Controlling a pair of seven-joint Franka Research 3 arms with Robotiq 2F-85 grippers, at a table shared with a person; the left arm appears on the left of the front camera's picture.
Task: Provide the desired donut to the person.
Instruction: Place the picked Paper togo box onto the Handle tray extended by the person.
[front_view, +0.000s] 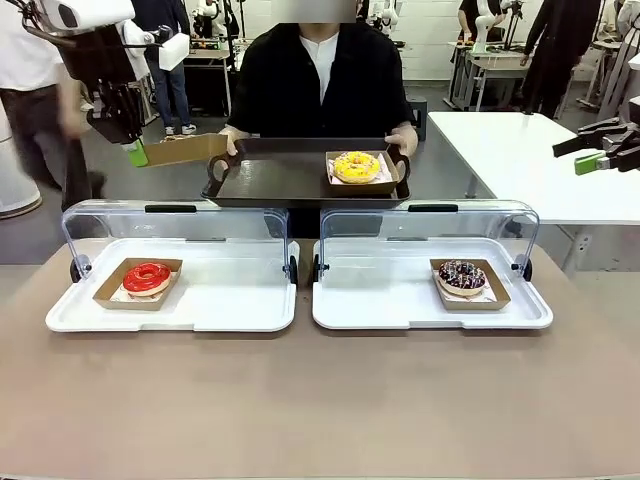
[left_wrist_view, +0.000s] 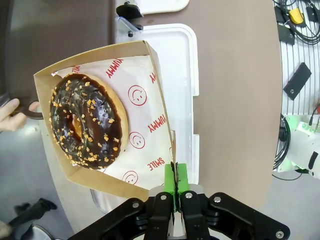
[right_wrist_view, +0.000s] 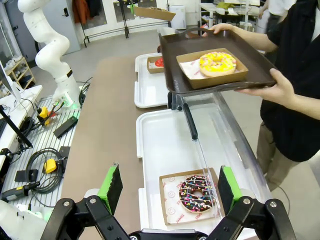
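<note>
A brown table (front_view: 320, 400) fills the near half of the front view. At its far side, around twelve o'clock, the person (front_view: 320, 75) in a loose black shirt holds a dark serving tray (front_view: 270, 180) level with both hands, probably so it can receive donuts. At the tray's three o'clock side sits a cardboard box with a yellow-iced donut (front_view: 356, 166).

Two white display trays lie side by side on the table, their clear lids standing open at the back, which leaves the contents reachable from above. The left display tray (front_view: 230, 300) holds a red-iced donut (front_view: 147, 278) in its box at nine o'clock. The right display tray (front_view: 380, 300) holds a chocolate sprinkled donut (front_view: 462, 276) in its box at three o'clock.

The left gripper (left_wrist_view: 175, 175) is clamped tight on the edge of a kraft box (left_wrist_view: 145, 65), carried in the air at ten o'clock just beside the serving tray's left handle. In that box rests the chocolate nut-topped donut (left_wrist_view: 86, 121), apparently the one being delivered, on printed paper. Pinching the rim keeps the pads off the icing.

The right gripper (right_wrist_view: 170, 187) hangs with jaws spread wide and empty, out at three o'clock.
</note>
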